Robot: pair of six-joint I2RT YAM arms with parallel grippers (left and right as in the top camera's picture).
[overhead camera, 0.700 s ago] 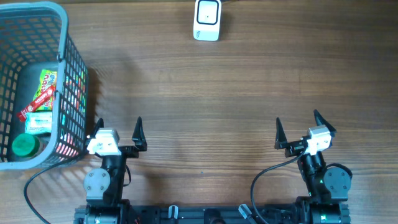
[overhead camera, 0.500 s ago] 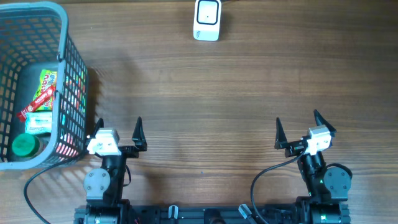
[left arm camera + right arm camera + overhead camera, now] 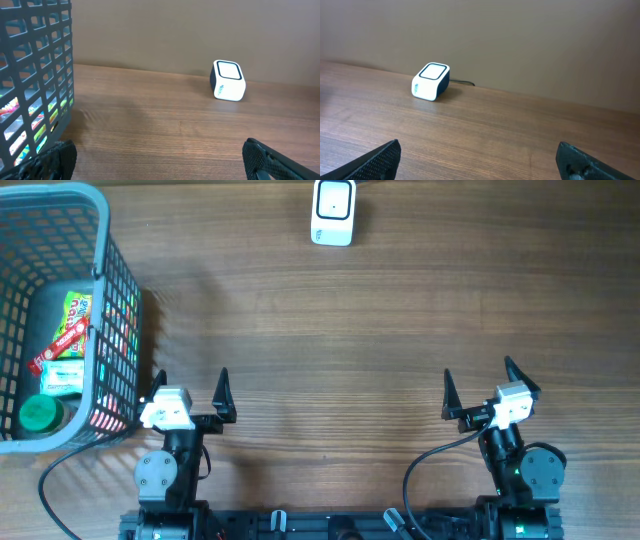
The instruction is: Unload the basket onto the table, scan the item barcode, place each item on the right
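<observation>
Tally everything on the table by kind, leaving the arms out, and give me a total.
Basket: 1
Barcode scanner: 1
Items visible in the basket: 4 (colourful packet, red bar, white box, green-capped container)
Total: 6

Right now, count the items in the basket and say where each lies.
4 in the basket: green candy bag at the far end, then red bar, white box, and green-capped bottle at the near end. Others may hide underneath.
</observation>
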